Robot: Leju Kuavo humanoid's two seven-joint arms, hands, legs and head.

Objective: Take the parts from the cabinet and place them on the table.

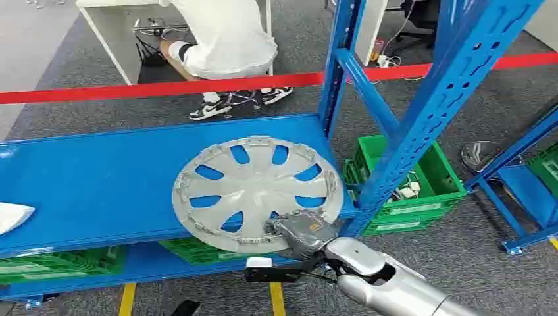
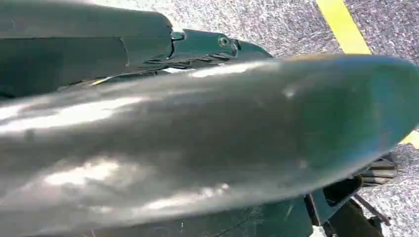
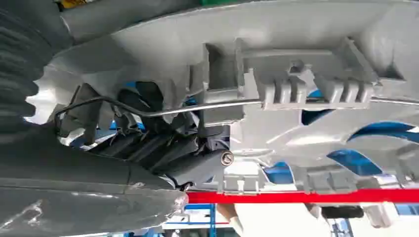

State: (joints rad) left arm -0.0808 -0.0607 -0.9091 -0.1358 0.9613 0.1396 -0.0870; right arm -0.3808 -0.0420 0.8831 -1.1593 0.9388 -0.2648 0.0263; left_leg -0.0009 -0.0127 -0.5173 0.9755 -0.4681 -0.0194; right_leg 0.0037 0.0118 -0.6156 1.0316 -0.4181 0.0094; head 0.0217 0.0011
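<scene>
Reaching in from five o'clock in the head view, the right hand grips one silver hubcap at its near rim; the cap is held up above the blue shelf, overhanging its front edge. Several green crates show, beside and below. The right wrist view shows dark fingers curled under the cap's ribbed underside, holding it. The left wrist view is blurred; I cannot tell that hand's state.

Silver spoked hubcap is held face-up above the blue cabinet shelf, overhanging its front edge
</scene>
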